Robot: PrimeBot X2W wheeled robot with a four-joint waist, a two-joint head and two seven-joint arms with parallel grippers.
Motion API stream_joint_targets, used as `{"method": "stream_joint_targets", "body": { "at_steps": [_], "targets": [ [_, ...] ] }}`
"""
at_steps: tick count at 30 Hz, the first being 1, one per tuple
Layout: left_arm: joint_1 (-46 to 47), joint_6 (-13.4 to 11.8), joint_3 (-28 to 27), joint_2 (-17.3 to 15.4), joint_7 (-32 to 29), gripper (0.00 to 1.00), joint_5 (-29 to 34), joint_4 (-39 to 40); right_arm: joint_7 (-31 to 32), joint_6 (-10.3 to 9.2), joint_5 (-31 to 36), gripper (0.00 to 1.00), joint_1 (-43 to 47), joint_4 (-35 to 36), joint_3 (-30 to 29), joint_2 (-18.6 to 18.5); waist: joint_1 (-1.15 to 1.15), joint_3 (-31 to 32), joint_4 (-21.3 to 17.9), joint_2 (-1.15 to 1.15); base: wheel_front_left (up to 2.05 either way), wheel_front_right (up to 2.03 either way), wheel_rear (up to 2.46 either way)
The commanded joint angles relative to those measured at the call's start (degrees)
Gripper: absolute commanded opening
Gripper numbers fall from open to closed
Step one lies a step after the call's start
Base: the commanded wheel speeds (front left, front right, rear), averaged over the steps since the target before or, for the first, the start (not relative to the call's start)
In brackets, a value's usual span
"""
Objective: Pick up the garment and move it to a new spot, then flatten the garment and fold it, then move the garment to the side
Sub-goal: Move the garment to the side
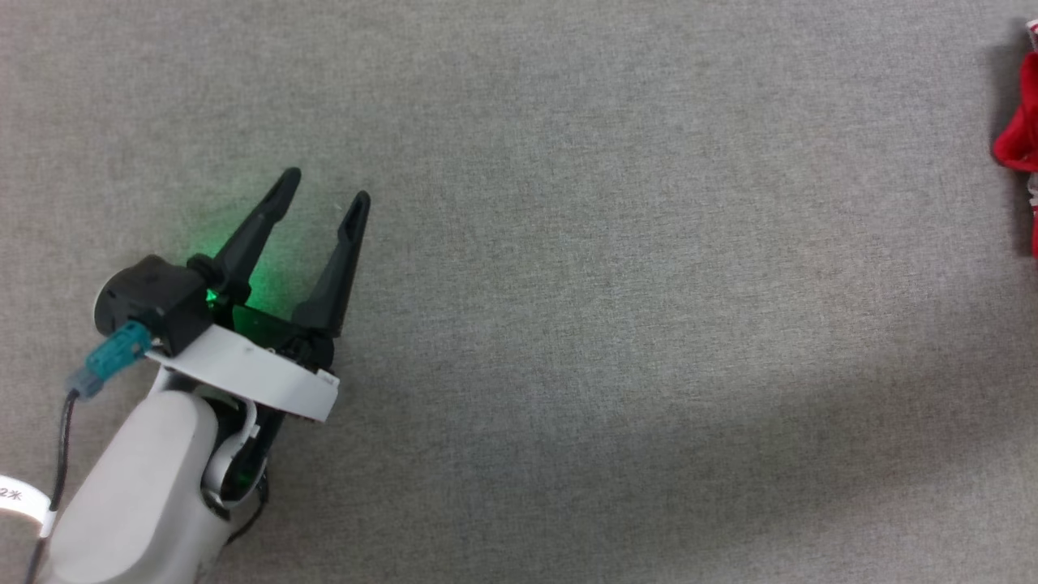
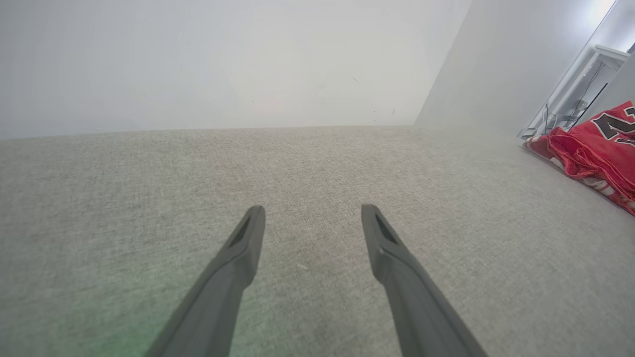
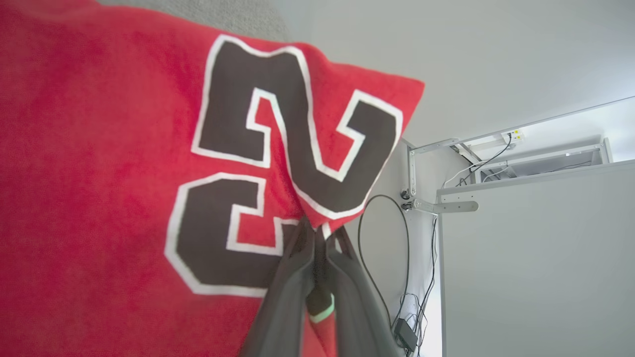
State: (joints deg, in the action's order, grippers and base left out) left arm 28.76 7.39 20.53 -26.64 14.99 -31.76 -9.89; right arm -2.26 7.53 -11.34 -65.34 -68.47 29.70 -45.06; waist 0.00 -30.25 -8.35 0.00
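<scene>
The garment is a red shirt with black, white-outlined numbers, seen close up in the right wrist view. My right gripper is shut on the garment's edge, just below the numbers. A sliver of the garment shows at the right edge of the head view, and the garment lies bunched at the far right of the left wrist view. My left gripper hovers open over bare grey cloth at the left, far from the garment, with nothing between its fingers.
Grey fabric surface covers the whole work area. A white wall rises behind it. White furniture with dangling black cables stands off to the side in the right wrist view.
</scene>
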Motion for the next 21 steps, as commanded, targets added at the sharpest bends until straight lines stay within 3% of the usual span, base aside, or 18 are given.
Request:
{"method": "stream_joint_targets", "body": {
  "at_steps": [1,4,6,7,11,13,15,21],
  "targets": [
    [-0.1,0.1,0.0,-0.2,0.2,1.0,-0.2,-0.2,-0.5,-0.08,0.8,0.0,-0.8,-0.6,-0.5,0.0,0.0,0.0,0.1,0.0,0.0,0.0,0.0],
    [-0.1,0.1,0.0,-0.3,0.2,1.0,-0.3,-0.3,-1.5,-0.08,1.3,0.0,-1.3,-1.9,-1.2,0.6,0.0,0.1,0.1,0.0,0.0,0.0,0.0],
    [0.0,0.1,0.1,-0.3,0.2,1.0,-0.4,-0.3,-2.6,-0.08,2.0,0.07,-1.5,-2.5,-1.7,0.8,0.0,0.2,0.1,0.0,0.0,0.0,0.0],
    [0.0,0.1,0.2,-0.2,0.2,1.0,-0.4,-0.3,-3.0,-0.08,2.5,0.43,-1.6,-2.8,-1.8,0.8,0.0,0.3,0.1,0.0,0.0,0.0,0.0],
    [-0.2,0.1,0.4,0.1,0.2,1.0,-0.5,-0.6,-4.0,-0.07,3.2,0.52,-1.5,-3.8,-2.9,1.6,0.0,1.3,0.2,0.0,0.0,0.0,0.0],
    [-0.4,0.1,0.3,0.2,0.2,1.0,-0.6,-0.7,-4.3,-0.07,3.7,0.8,-1.2,-4.2,-3.4,1.8,0.0,2.1,0.3,0.0,0.0,0.0,0.0],
    [-0.7,0.1,0.3,0.4,0.2,1.0,-0.7,-0.8,-4.6,-0.07,4.2,1.0,-1.0,-4.5,-3.9,1.7,0.0,3.0,0.6,0.0,0.0,0.0,0.0],
    [-2.6,0.1,-0.3,1.5,0.2,1.0,-1.0,-1.5,-5.8,-0.07,3.3,1.0,0.7,-5.1,-6.6,2.3,0.0,7.9,2.1,0.0,0.0,0.0,0.0]
  ]
}}
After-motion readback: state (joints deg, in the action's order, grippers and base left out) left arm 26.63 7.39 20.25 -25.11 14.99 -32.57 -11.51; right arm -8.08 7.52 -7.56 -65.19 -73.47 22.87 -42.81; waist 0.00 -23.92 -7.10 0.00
